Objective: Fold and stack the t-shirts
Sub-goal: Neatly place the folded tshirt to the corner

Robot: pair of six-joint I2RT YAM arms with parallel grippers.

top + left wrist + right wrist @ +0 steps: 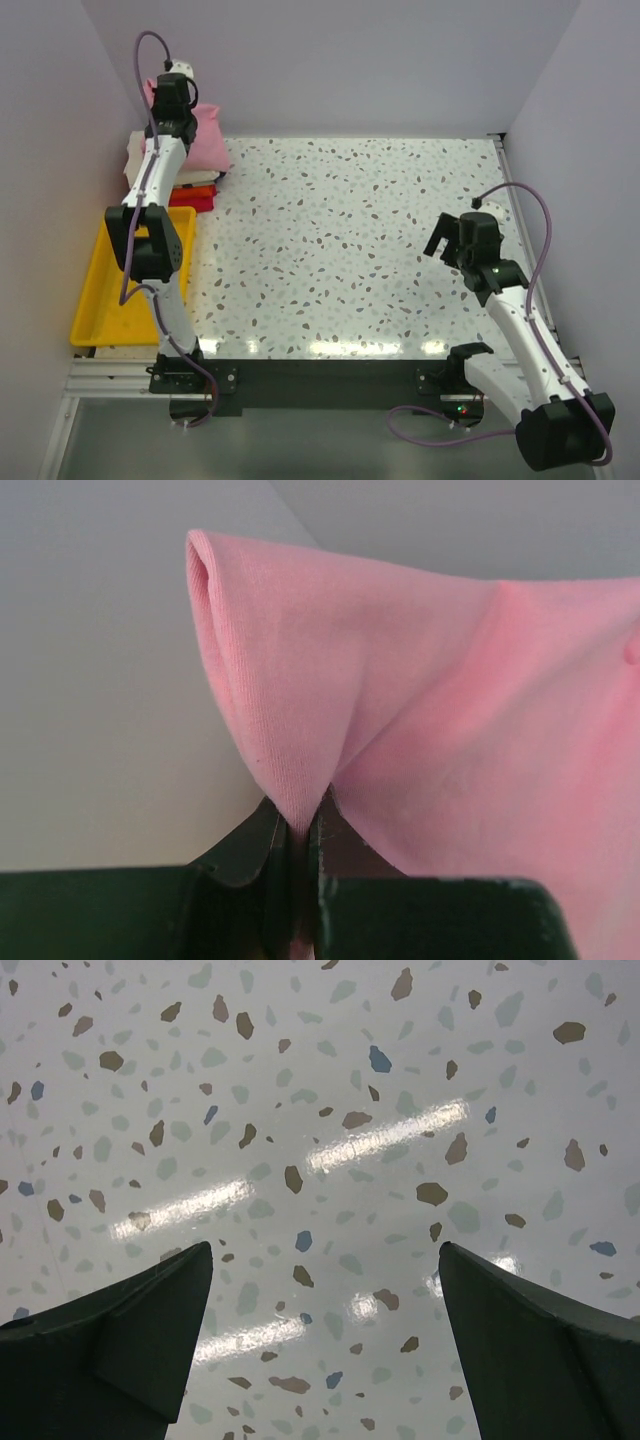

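Observation:
A light pink t-shirt (208, 140) lies on top of a stack at the table's far left corner. Below it show cream-white (134, 160), orange (196, 190) and red (193, 203) folded t-shirts. My left gripper (178, 88) reaches over the stack's far side and is shut on a pinched fold of the pink t-shirt (300, 730), the cloth rising in a peak from between the fingers (245, 850). My right gripper (449, 236) hovers open over bare table at the right, nothing between its fingers (150, 1320).
A yellow plastic tray (98, 300) sits at the near left beside the left arm. Walls close in the table at the back, left and right. The speckled tabletop (350, 240) spreads between the two arms.

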